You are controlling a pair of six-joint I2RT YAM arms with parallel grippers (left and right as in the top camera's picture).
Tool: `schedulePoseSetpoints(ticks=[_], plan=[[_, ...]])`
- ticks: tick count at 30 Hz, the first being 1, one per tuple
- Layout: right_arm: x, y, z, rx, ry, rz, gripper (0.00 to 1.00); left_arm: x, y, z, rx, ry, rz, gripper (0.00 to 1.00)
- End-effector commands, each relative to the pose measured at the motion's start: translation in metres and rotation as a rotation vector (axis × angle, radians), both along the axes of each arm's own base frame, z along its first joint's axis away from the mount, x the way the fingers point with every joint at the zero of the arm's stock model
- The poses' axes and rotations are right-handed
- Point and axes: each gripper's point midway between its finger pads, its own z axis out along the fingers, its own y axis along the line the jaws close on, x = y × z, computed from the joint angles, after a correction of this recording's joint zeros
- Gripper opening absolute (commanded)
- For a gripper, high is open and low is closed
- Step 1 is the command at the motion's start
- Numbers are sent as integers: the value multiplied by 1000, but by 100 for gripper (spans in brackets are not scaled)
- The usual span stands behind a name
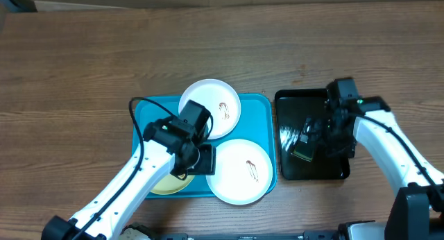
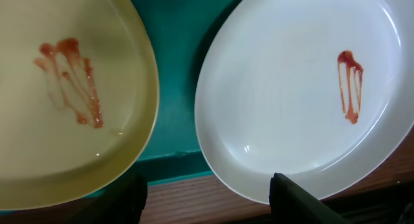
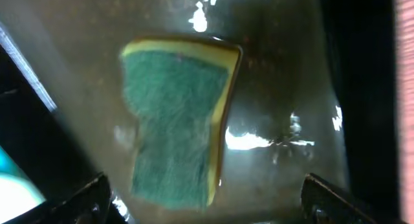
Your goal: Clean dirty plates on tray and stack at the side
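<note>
The turquoise tray holds three plates. One white plate lies at the back, a second white plate at the front right, and a pale yellow plate at the front left, partly under my left arm. Each shows a reddish smear. My left gripper hovers open between the yellow plate and the front white plate, holding nothing. My right gripper stands open above a green-and-yellow sponge, its fingertips wide on either side and apart from it.
The glossy black tray to the right of the turquoise tray holds the sponge and looks wet. Bare wooden table stretches to the left and back. The tray's front rim lies just ahead of my left fingers.
</note>
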Motion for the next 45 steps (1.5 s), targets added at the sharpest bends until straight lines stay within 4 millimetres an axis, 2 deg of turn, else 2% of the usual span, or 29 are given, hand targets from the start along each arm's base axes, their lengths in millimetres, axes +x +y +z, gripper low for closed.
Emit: schedulePoseSetpoints(ticks=[1, 5, 9, 12, 18, 21, 23, 30, 34, 38, 45], plan=[[-10, -4, -18, -8, 8, -63, 93, -14, 0, -16, 19, 36, 54, 62], [-15, -4, -28, -5, 9, -75, 91, -21, -8, -30, 12, 36, 80, 59], [-15, -4, -28, -5, 12, -75, 91, -22, -20, -37, -8, 9, 76, 56], [-17, -5, -28, -6, 19, -74, 90, -22, -18, -39, 21, -2, 103, 52], [-18, -5, -28, -7, 23, -74, 91, -19, -12, -41, 73, -36, 146, 51], [-18, -5, -28, -7, 23, -74, 91, -15, -8, -41, 95, -57, 151, 40], [-18, -5, -28, -7, 23, -74, 92, -16, -8, -41, 97, -53, 166, 37], [-18, -5, -28, -7, 22, -74, 95, -22, -3, -50, 109, -36, 202, 37], [-18, -5, -28, -7, 22, -74, 100, -20, -4, -52, 101, -43, 202, 33], [-19, -5, -28, -7, 26, -74, 100, -22, -5, -57, 89, -44, 201, 27], [-24, -5, -28, -6, 47, -74, 100, -24, -3, -69, 78, -53, 205, 26]])
